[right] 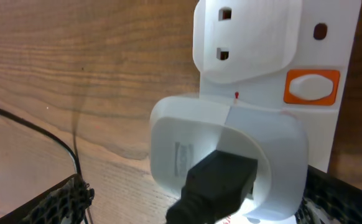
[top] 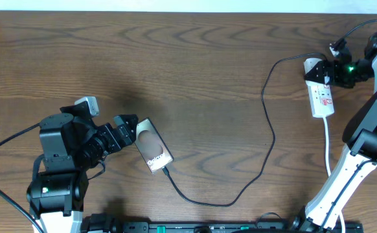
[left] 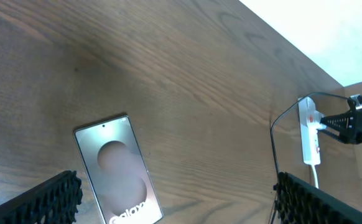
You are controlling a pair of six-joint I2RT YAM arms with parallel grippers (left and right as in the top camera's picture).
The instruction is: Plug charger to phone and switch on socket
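On the near-left part of the wooden worktop (top: pixel 195 58), you have the phone (top: pixel 153 149) lying flat, face up and turned at an angle, with its "Galaxy" lettering toward the near end. Your left gripper (top: pixel 127 129) sits just at the phone's far-left end. Its jaws stand wide open and hold nothing. In the left wrist view the ribbed fingers (left: pixel 41 202) show low at either side, with the phone on the worktop between them.

The charger (top: pixel 274 139) has its small tip against the phone's near-right end. Whether that tip is fully seated you cannot tell from these views. From there the thin black cable loops right along the near side, runs away from you and bends over to the socket (top: pixel 322 97) at the far right.

The socket is a white power strip lying lengthwise, its white cord (top: pixel 328 139) trailing toward the near edge. The right wrist view shows you a white adapter (right: pixel 187 155) pushed into one outlet, with a black plug (right: pixel 221 183) seated in its face. Just beside it on the strip is an orange-red switch (right: pixel 311 86), and you cannot tell its position. Your right gripper (top: pixel 334 70) hovers over the strip's far end with its jaws wide open, gripping nothing.
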